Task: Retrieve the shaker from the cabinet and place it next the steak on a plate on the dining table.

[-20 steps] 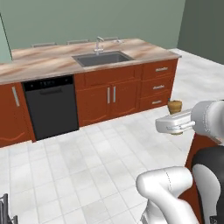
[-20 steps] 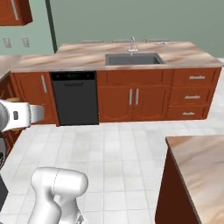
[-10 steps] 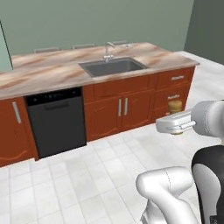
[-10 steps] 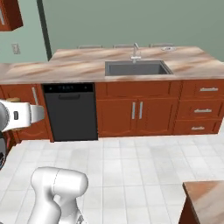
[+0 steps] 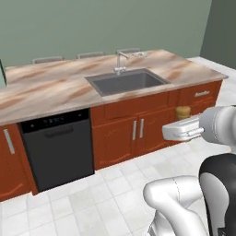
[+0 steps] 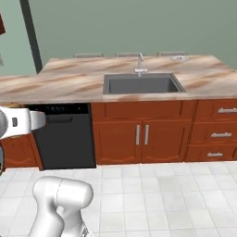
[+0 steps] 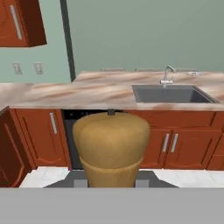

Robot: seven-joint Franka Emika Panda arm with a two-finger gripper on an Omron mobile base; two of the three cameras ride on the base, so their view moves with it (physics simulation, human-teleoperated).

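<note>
shaker point(image 7: 111, 146) still clawed, sink point(image 5: 125, 82) view nearer

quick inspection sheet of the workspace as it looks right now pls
surface: marbled counter with sink and faucet
job's things: shaker held in the gripper; small grey plate at the counter's far end, contents too small to tell
clutter: nothing seen
grippers: shut on the shaker
cables: nothing seen
surroundings: black dishwasher, reddish-brown cupboards, white tiled floor, green wall
</note>
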